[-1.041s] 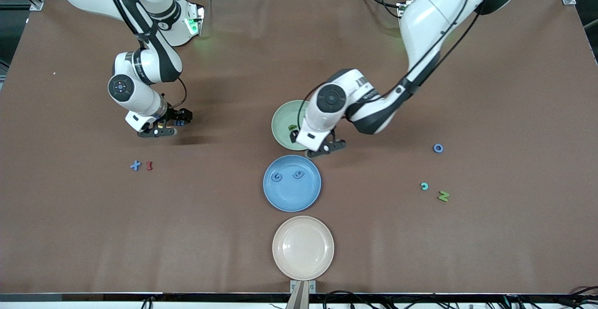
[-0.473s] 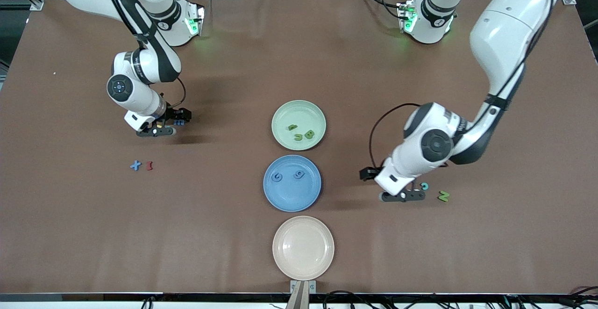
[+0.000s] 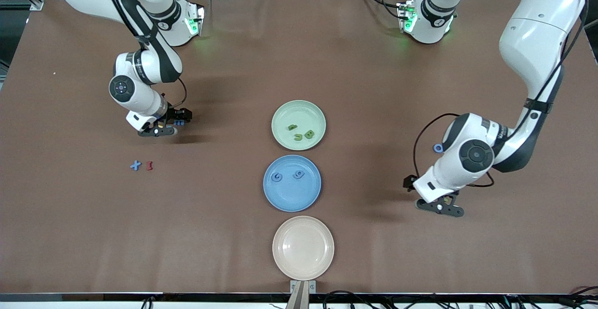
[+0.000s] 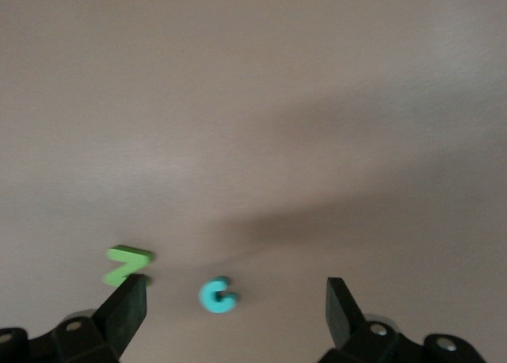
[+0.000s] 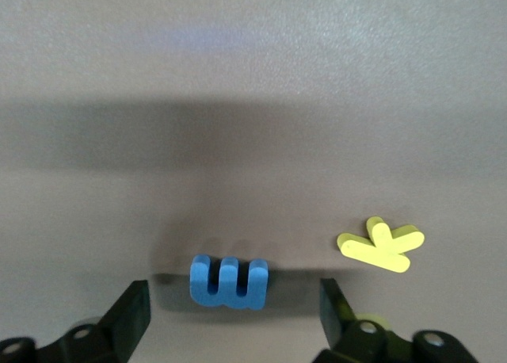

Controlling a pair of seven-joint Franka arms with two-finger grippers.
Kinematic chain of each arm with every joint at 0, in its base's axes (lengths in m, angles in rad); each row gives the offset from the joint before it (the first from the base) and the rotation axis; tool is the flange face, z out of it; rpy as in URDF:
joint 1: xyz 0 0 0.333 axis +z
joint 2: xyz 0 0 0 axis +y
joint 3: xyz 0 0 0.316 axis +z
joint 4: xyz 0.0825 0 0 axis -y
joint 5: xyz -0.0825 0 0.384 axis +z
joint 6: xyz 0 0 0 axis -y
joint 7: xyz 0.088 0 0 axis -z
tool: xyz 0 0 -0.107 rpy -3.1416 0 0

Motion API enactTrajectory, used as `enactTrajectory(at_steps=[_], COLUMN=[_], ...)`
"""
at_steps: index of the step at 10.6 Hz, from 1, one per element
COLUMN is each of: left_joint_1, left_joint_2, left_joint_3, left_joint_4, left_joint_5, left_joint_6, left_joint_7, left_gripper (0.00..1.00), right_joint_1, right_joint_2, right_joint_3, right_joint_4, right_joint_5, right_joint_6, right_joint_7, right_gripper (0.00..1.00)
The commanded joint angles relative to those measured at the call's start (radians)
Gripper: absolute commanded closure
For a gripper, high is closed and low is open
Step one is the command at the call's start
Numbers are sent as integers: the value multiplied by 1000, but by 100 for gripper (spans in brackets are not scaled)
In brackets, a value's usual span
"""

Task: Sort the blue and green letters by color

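Letters in blue and green lie partly sorted, and the left gripper (image 3: 440, 207), which was over the green plate (image 3: 282, 112) 1 second ago, now hangs low over the table at the left arm's end, its fingers spread wide and empty. That shift suggests a drop-off is done and the next pick is starting. Just ahead of its fingertips in the left wrist view sit the green N (image 4: 127, 265) and a teal C-like letter (image 4: 217, 295), both flat on the cloth; a blue ring letter (image 3: 437, 147) lies nearby. Toward the table's middle, the blue plate (image 3: 292, 197) holds 2 blue letters and the green plate holds 3 olive ones. The right gripper (image 3: 163, 127) has barely moved, fingers spread around a blue m (image 5: 229, 282) lying flat, with a yellow letter (image 5: 382, 243) beside it. A blue X (image 3: 135, 165) and red I (image 3: 149, 165) lie close to it.
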Motion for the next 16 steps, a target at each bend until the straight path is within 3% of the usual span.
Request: enactTrajectory(at_steps=[1, 5, 16], left_joint_1=[34, 87, 153], left_joint_2=[11, 49, 95], left_joint_3=[37, 51, 54], left_joint_4=[-6, -15, -42], left_joint_5=[32, 32, 26], left_joint_6=[52, 125, 168], left_joint_7=[156, 262, 329], left_gripper=[0, 0, 0], right_joint_1=[-25, -24, -25], right_joint_2=[11, 11, 17], right_joint_3=[20, 33, 45], right_joint_4=[-16, -13, 4], right_joint_5=[-1, -1, 1], right_joint_6=[21, 21, 38], right_joint_7=[10, 50, 58], right_gripper=[24, 47, 61])
